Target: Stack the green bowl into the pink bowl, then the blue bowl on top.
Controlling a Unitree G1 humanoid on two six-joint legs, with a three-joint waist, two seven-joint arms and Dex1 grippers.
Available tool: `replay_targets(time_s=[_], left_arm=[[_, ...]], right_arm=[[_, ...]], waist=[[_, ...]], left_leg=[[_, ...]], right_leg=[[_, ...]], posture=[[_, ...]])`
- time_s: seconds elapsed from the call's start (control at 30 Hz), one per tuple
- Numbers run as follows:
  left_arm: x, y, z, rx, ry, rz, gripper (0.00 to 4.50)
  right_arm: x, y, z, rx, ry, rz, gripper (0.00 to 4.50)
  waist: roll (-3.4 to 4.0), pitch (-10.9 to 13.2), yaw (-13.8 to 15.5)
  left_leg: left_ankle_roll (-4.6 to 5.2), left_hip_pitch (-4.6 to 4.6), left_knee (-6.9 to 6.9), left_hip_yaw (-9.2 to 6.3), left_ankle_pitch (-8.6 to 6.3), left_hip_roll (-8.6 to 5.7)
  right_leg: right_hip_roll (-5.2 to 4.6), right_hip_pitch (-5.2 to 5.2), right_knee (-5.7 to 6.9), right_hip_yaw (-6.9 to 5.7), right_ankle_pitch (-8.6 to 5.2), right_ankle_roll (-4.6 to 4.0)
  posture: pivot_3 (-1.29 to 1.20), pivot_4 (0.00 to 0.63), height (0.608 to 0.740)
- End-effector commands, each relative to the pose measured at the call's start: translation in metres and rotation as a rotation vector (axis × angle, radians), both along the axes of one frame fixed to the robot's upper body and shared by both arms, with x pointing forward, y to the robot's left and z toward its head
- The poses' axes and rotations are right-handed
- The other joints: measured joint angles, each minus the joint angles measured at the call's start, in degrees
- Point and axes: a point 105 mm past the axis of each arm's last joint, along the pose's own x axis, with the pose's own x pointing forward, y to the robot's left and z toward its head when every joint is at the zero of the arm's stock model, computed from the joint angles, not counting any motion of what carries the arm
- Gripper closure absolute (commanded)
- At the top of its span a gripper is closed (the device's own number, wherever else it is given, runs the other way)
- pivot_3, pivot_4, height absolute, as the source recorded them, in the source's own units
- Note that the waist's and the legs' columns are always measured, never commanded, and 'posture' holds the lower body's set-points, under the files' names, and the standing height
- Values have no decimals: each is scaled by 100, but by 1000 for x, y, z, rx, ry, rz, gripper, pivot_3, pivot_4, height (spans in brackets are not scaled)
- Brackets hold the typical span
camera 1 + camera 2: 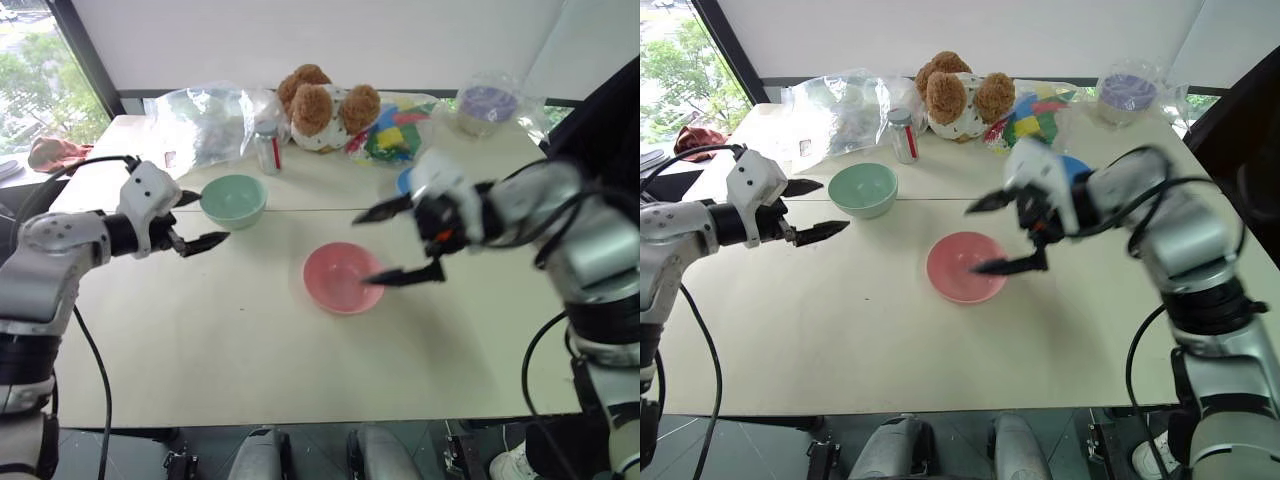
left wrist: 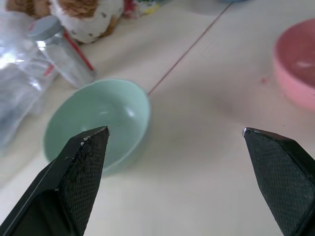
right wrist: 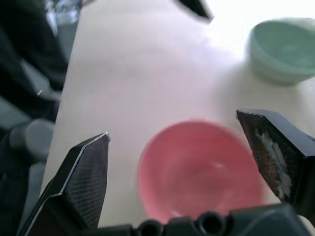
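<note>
None stacked yet, all three bowls apart.

Left gripper (image 1: pixel 197 220) wide open, holding nothing, just beside green bowl (image 1: pixel 233 199) with one finger near its rim. Right gripper (image 1: pixel 400 243) wide open too, holding nothing, up in the air over the far right side of pink bowl (image 1: pixel 341 277). Pink bowl alone and with nothing inside, sitting in the middle of table (image 1: pixel 250 350). Green bowl standing farther back and to the left, well apart from pink. Blue bowl (image 1: pixel 1072 163) mostly hidden behind the right arm, back near the toys (image 1: pixel 400 130). Looks like step one not done: green still to be picked up and put in pink. Then blue on top. Probably left gripper next, closing on the green rim.
</note>
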Motion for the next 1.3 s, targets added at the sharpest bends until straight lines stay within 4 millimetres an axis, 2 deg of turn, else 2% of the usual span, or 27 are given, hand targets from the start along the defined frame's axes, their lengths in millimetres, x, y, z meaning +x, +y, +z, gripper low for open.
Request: replay_targets(time_s=[0.03, 0.17, 0.3, 0.43, 0.6, 0.67, 0.73, 0.8, 0.93, 1.03, 1.17, 1.3], left_arm=[[21, 7, -1, 68, -52, 22, 0], [42, 4, -15, 189, -42, -27, 0], [57, -7, -26, 236, -6, -92, 0], [67, -7, -38, 287, 21, -91, 0], [75, -4, -45, 300, 34, -62, 0], [78, -5, -47, 293, 39, -51, 529], [79, -7, -46, 283, 39, -58, 1301], [80, -11, -44, 273, 42, -74, 2249], [80, -17, -35, 271, 28, -114, 4471], [78, -26, -23, 271, 14, -177, 4471], [74, -51, 0, 225, -19, -308, 4471], [44, -115, 37, 197, -76, -694, 4471]], right_arm=[[-14, -5, 26, 118, 49, -7, 17], [-16, -5, 48, 278, 126, -49, 17], [-6, -10, 35, 226, 92, -170, 17], [5, -17, 26, 195, 52, -266, 17], [7, -20, 23, 190, 31, -296, 17], [6, -22, 22, 186, 23, -304, 0], [6, -23, 22, 184, 17, -310, 0], [6, -25, 22, 181, 14, -316, 0], [5, -28, 22, 173, 12, -325, 0], [5, -32, 23, 167, 8, -336, 0], [6, -38, 24, 153, -2, -351, 0], [4, -47, 26, 142, -4, -370, 0]], waist=[[-1, 0, -11], [0, 0, -36], [-1, 0, -4], [-2, 0, -17], [-4, 1, -33], [-4, 1, -24], [-4, 1, -23], [-4, 1, -21], [-5, 1, -26], [-6, 2, -22], [-6, 2, -13], [-9, 4, 31]], left_leg=[[1, -1, -1, 1, -1, 0], [2, -3, 0, 7, -1, 0], [2, -5, 0, 8, -1, 0], [13, -11, 1, 14, -7, -8], [15, -13, 2, 15, -8, -4], [15, -13, 2, 14, -8, -3], [15, -14, 2, 14, -8, -4], [15, -14, 3, 15, -8, -5], [15, -14, 3, 15, -8, -5], [15, -14, 3, 15, -8, -5], [15, -15, 3, 15, -8, -6], [15, -19, 4, 14, -8, -11]], right_leg=[[0, -1, -2, 0, 0, 0], [1, -4, 0, 2, 0, 0], [4, -7, 1, 1, 0, 0], [0, -10, -3, -1, 0, 2], [-1, -16, -2, -2, 0, 2], [-1, -17, -1, -2, 0, 2], [-3, -17, -1, -3, 0, 2], [-4, -17, -1, -2, 0, 3], [-3, -17, -1, -2, 0, 3], [-3, -17, -1, -3, 0, 2], [0, -17, -2, -3, 0, 2], [1, -17, -3, -5, 0, 3]], posture=[[0, 150, 740], [0, 150, 740], [0, 150, 740], [0, 150, 740], [0, 150, 740], [0, 150, 740], [0, 150, 740], [0, 150, 740], [0, 150, 740], [0, 150, 740], [0, 150, 740], [0, 150, 740]])
